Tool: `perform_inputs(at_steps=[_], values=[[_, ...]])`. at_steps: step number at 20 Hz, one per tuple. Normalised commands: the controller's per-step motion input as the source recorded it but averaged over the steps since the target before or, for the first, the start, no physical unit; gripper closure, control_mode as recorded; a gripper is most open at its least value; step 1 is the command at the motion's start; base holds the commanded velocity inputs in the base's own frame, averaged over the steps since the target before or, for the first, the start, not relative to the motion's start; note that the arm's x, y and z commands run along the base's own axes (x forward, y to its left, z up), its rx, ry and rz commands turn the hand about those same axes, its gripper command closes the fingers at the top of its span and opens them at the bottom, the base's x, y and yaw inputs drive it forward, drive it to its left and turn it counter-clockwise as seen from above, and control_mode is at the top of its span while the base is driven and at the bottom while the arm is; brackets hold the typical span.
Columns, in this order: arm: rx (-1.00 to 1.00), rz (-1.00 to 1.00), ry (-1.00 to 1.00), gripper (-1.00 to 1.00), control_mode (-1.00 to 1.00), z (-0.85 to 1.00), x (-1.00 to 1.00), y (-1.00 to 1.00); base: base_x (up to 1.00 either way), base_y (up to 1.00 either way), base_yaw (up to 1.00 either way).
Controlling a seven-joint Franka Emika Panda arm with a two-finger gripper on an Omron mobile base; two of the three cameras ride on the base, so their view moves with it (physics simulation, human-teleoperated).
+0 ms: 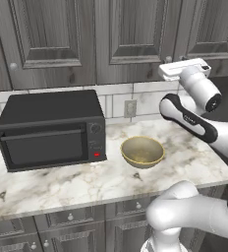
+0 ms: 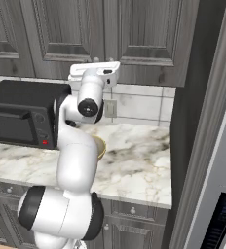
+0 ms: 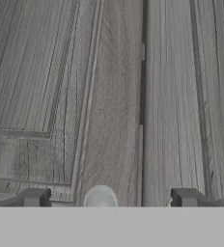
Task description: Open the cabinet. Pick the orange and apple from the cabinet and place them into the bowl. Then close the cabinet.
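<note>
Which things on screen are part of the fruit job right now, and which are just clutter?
Part of the job:
- cabinet, doors closed
- its round silver knob, between the open gripper fingers
- bowl, empty, on the counter

Just there:
- black microwave oven
- wall outlet
- marble counter
- low cabinets with drawers

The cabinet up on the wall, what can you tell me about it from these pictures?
The cabinet is dark grey wood grain with raised-panel doors, all shut, hanging above the marble counter. In the hand view a round silver knob sits beside the seam between two doors, between the open gripper fingertips, not yet gripped.
</note>
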Motion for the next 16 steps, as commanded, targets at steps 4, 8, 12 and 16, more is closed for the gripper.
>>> perform_inputs(at_steps=[4, 8, 12, 16], values=[[0.00, 0.00, 0.00, -1.00, -1.00, -0.04, -0.08, 0.03, 0.00, 0.00, 0.00], [-0.03, 0.00, 0.00, -1.00, -1.00, -0.11, 0.00, 0.21, 0.00, 0.00, 0.00], [-0.02, 0.00, 0.00, -1.00, -1.00, -0.11, 0.00, 0.12, 0.00, 0.00, 0.00], [0.00, 0.00, 0.00, -1.00, -1.00, 0.00, 0.00, 0.00, 0.00, 0.00, 0.00]])
